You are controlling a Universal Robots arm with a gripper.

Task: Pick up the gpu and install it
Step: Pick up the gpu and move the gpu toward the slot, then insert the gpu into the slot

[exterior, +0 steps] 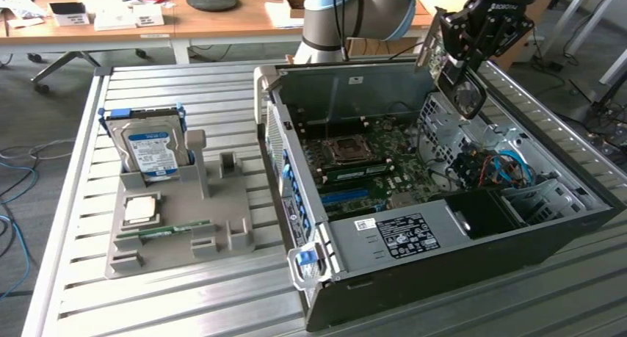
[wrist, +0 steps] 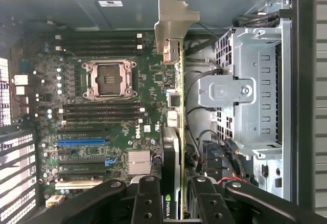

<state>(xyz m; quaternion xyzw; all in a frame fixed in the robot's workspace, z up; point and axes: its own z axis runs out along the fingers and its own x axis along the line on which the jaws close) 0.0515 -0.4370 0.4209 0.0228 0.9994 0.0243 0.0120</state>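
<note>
The green-and-white NVIDIA logo stands on the edge of the gpu (wrist: 172, 147), at the end of the card nearest the camera, and the white letters DELL are printed on the motherboard (wrist: 102, 127) beside the card slots. White lettering on the black body of the gripper (exterior: 466, 58) reads ROBOTIQ. The blue-and-white label on the hard drive (exterior: 149, 150) and the white sticker on the power supply (exterior: 407, 234) carry print too small to read

Exterior view high and set back, looking down across slatted table (exterior: 196, 300) at open computer case (exterior: 509, 271), wrist view close above, facing straight into it, both sharing motherboard (exterior: 377, 172) and gpu (exterior: 466, 93)
</note>
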